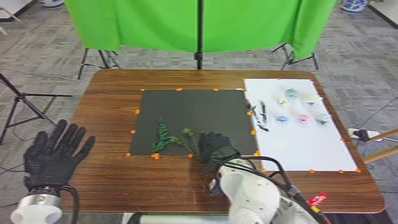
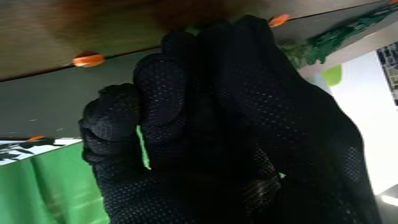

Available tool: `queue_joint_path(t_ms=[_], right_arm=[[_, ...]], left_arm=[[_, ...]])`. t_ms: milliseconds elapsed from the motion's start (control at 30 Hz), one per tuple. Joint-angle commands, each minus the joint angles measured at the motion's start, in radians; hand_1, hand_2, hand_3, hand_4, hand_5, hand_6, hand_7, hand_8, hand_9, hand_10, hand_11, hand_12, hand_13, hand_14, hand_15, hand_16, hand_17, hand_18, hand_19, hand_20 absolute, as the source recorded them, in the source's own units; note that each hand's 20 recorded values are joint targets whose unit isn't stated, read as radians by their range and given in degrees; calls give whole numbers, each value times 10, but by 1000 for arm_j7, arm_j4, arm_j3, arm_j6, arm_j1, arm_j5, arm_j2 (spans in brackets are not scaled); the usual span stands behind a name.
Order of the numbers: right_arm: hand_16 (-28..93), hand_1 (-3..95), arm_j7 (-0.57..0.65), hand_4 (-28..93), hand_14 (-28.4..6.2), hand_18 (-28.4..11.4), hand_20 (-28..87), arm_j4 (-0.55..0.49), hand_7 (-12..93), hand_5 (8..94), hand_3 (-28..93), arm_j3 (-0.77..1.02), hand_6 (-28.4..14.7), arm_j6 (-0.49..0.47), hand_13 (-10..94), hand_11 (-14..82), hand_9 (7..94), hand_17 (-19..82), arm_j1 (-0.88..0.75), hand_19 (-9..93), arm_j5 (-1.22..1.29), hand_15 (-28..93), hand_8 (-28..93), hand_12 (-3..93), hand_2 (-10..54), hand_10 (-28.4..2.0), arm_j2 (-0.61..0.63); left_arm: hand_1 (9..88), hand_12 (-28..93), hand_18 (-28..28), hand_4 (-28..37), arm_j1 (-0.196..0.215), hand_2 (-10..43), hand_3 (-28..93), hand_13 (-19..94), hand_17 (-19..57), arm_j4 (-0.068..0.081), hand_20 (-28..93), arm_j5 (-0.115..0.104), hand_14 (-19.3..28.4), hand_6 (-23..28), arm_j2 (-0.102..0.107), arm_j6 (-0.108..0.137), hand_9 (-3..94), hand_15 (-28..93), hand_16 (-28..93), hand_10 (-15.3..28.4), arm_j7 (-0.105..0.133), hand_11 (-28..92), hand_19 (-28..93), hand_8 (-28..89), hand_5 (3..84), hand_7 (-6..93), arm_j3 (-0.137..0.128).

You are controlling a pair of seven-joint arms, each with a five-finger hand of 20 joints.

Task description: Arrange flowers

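Note:
My right hand (image 1: 213,146) is over the lower right part of the black mat (image 1: 187,111), its fingers relaxed and close together. Just beside it lies a light green sprig (image 1: 188,141), and farther left a darker green leafy stem (image 1: 162,135). Several small pale flowers, among them a blue one (image 1: 282,119) and a pink one (image 1: 303,118), sit on the white sheet (image 1: 311,150). The left hand (image 1: 55,157) is held open at the table's left side. In the right wrist view my right hand (image 2: 222,125) is near the light sprig (image 2: 295,52) and dark leaves (image 2: 345,36).
Orange markers line the mat and sheet edges. Black brush-like marks (image 1: 259,117) run along the sheet's left side. A small red tag is attached to my right arm's cables. Behind the wooden table (image 1: 115,100) hangs a green cloth (image 1: 160,25) on stands.

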Motion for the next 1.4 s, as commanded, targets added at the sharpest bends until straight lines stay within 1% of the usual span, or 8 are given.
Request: queue_joint_path(t_ms=[33, 600, 700, 800, 967, 1267, 1333, 1400], right_arm=[[475, 633, 0, -282, -125, -253, 415, 50, 368, 706, 637, -41, -25, 30, 619, 225, 733, 368, 12, 894, -35, 625, 175, 513, -95, -145, -26], [463, 604, 59, -266, -130, -255, 408, 67, 377, 696, 660, -37, -28, 73, 623, 222, 733, 375, 16, 901, -25, 633, 174, 509, -95, -148, -14], [449, 585, 72, -253, -135, -257, 403, 47, 376, 684, 654, -45, -32, 98, 619, 209, 728, 373, 28, 901, -6, 626, 171, 476, -95, -155, 9], [413, 564, 83, -243, -144, -258, 396, 20, 386, 673, 648, -44, -36, 110, 619, 260, 704, 371, 42, 903, 23, 635, 173, 418, -95, -167, 25], [336, 527, 69, -231, -156, -260, 391, -37, 400, 670, 598, -10, -42, 96, 629, 362, 687, 372, 51, 910, 81, 659, 173, 301, -95, -187, 64], [327, 467, 159, -214, -161, -264, 384, 106, 313, 659, 654, 64, -60, 444, 623, 344, 680, 378, 175, 919, -58, 644, 133, 277, -95, -197, 170], [313, 439, 174, -226, -162, -266, 375, 140, 260, 651, 708, 85, -68, 472, 611, 314, 672, 383, 199, 927, -40, 632, -42, 258, -95, -205, 197], [309, 429, 137, -230, -162, -266, 373, 182, 241, 640, 711, 89, -74, 543, 599, 301, 659, 384, 218, 929, -19, 626, -79, 250, -95, -207, 237]], left_arm=[[331, 120, 154, -283, 8, 99, 734, 319, -49, 11, 192, -22, 149, 63, -8, -9, 390, 405, -50, 150, -14, 249, 387, -113, 415, 191, 10], [317, 120, 154, -283, 16, 111, 734, 319, -50, 7, 191, -43, 151, 64, -14, -7, 390, 407, -50, 152, -11, 248, 386, -112, 416, 189, 13], [317, 120, 154, -283, 20, 111, 734, 320, -50, 5, 191, -64, 151, 64, -14, -14, 390, 406, -51, 152, -8, 248, 386, -112, 416, 189, 11], [316, 121, 154, -283, 24, 111, 734, 320, -50, 5, 191, -57, 150, 64, -14, -12, 390, 406, -51, 152, -3, 248, 386, -112, 416, 189, 7], [312, 121, 155, -283, 16, 114, 733, 320, -50, 6, 191, -81, 150, 64, -24, -12, 391, 406, -51, 151, 1, 248, 387, -112, 416, 190, 11], [307, 122, 155, -283, 16, 117, 734, 321, -50, 2, 191, -71, 150, 65, -28, -24, 392, 407, -51, 151, 14, 252, 388, -113, 418, 192, 14], [306, 122, 155, -283, 16, 117, 735, 321, -50, -2, 191, -63, 151, 65, -25, -26, 391, 407, -51, 150, 18, 251, 388, -113, 418, 192, 14], [305, 122, 155, -283, 14, 117, 735, 321, -50, -2, 191, -59, 151, 65, -26, -23, 391, 406, -51, 150, 18, 251, 388, -113, 418, 191, 16]])
